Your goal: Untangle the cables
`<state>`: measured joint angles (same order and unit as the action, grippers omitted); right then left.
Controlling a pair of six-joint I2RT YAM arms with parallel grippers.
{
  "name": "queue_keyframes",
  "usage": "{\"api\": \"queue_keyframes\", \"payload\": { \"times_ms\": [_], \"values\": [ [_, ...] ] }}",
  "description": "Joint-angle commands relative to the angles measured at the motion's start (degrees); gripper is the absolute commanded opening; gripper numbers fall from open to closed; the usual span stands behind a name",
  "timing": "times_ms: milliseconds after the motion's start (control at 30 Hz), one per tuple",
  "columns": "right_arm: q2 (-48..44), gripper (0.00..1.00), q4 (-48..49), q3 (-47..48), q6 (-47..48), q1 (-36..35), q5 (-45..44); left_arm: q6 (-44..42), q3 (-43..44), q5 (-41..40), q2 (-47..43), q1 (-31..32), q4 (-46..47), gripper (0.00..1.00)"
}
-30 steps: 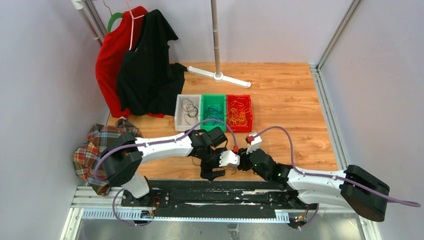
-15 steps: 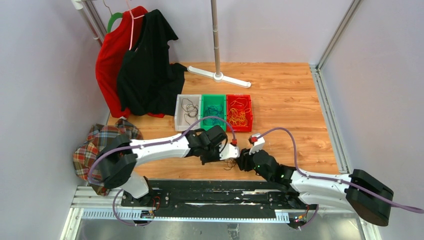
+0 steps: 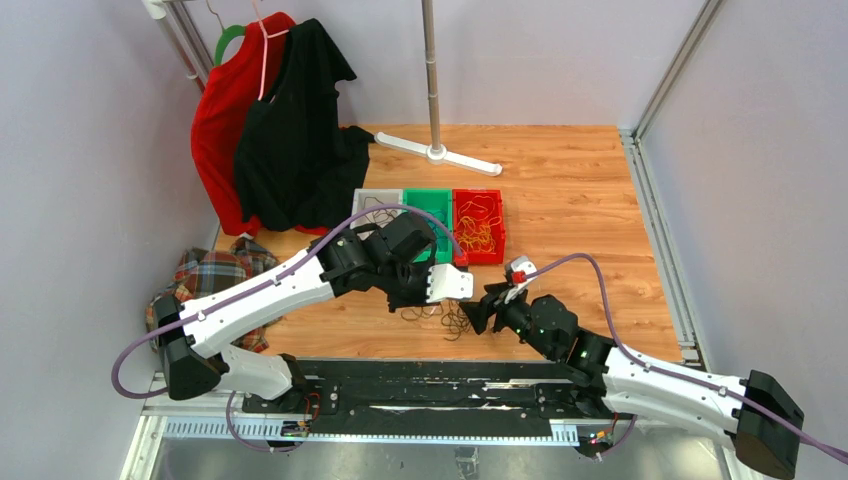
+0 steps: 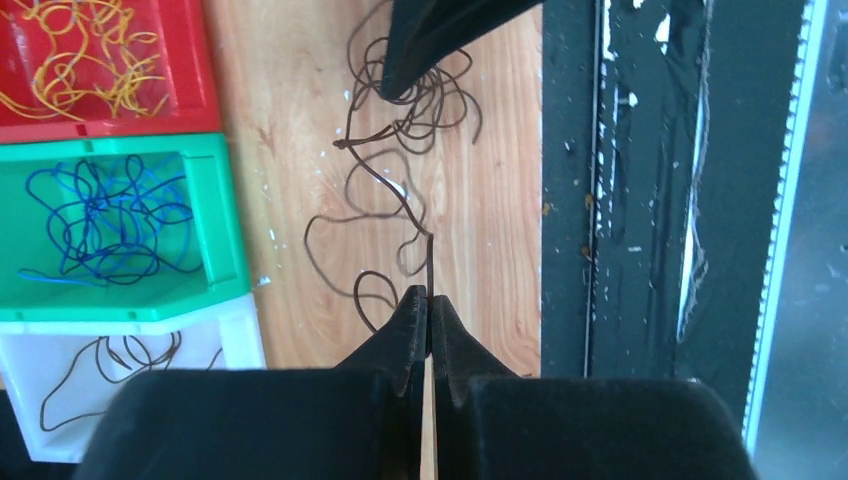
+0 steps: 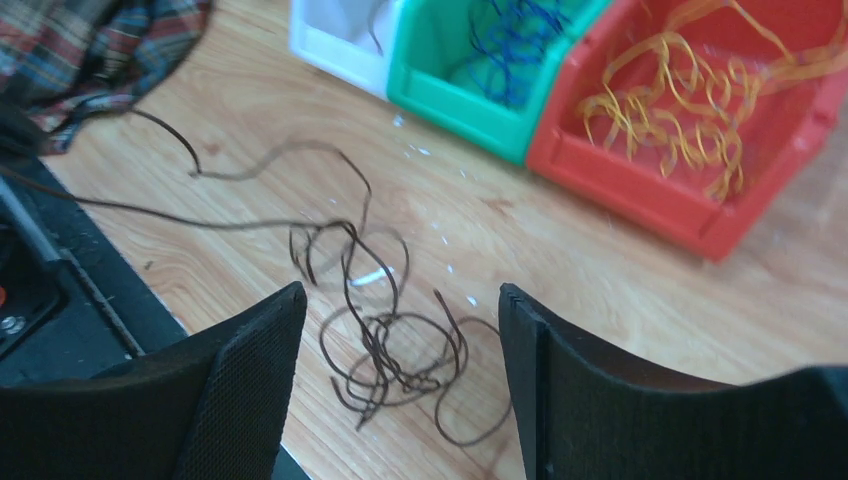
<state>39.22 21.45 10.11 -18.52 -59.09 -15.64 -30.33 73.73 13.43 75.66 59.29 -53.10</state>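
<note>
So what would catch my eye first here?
The left arm and right arm meet at the front over a tangle of dark wire; left jaws pinch one strand, right jaws gape. Behind sit white, green and red bins of wire, and red and black shirts hang back left.

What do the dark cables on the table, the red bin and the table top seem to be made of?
The dark cables look like thin coated wire, matte brown, holding springy loops. The red bin is likely moulded plastic: smooth, slightly glossy. The table top is wood or wood-look laminate; grain lines show.
</note>
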Motion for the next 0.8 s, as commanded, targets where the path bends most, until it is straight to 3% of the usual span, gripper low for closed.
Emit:
{"api": "queue_keyframes", "payload": {
  "times_ms": [0,267,533,767],
  "values": [
    [2.23,0.71,3.03,5.79,9.39,0.47,5.79,-4.08,4.51,3.03,0.44,-0.18,-9.08,0.01],
    [13.47,0.72,8.14,10.63,12.5,0.38,10.7,-5.77,10.71,4.31,0.41,-0.22,-12.94,0.01],
    [24.0,0.64,16.32,12.16,9.55,0.38,10.32,-6.97,13.63,4.4,0.1,-0.22,-15.15,0.0],
    [19.99,0.63,15.51,8.68,5.54,-0.06,10.34,-7.18,14.51,-0.23,0.72,-0.15,-15.07,0.01]
  ]
}}
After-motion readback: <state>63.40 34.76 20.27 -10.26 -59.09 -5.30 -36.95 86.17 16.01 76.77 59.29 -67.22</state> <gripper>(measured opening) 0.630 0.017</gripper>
